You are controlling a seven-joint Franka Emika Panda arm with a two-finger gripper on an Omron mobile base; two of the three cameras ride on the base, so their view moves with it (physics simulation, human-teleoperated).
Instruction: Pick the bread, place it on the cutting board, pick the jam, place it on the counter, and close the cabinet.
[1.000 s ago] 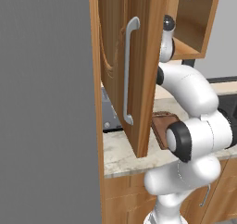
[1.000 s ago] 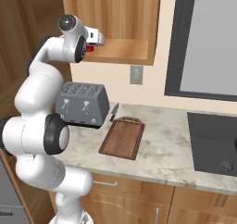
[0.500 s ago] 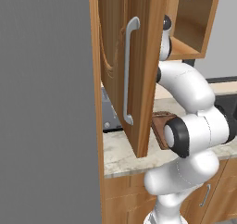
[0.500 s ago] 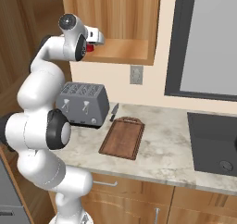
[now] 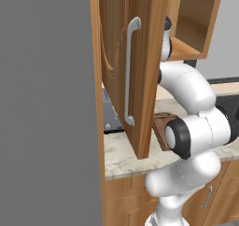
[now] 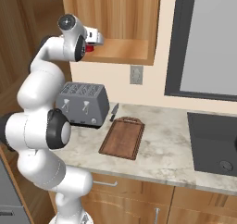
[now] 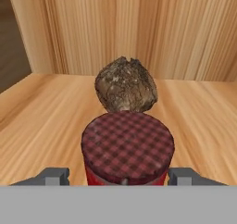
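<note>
Hand view: the tool (image 7: 125,177) stands half open around the small red jam jar with checked lid (image 7: 127,149), fingers not visibly touching; rough brown bread lump (image 7: 126,85) at 12 o'clock.

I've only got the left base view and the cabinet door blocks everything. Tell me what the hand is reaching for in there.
Observer: The gripper straddles the jam, a finger tip on each side.
Operator: Report where the bread is.
Observer: The bread sits on the cabinet shelf just behind the jar.
Operator: Say whether anything is on the cutting board.
Observer: The cutting board lies bare on the counter, beside a toaster.
</note>
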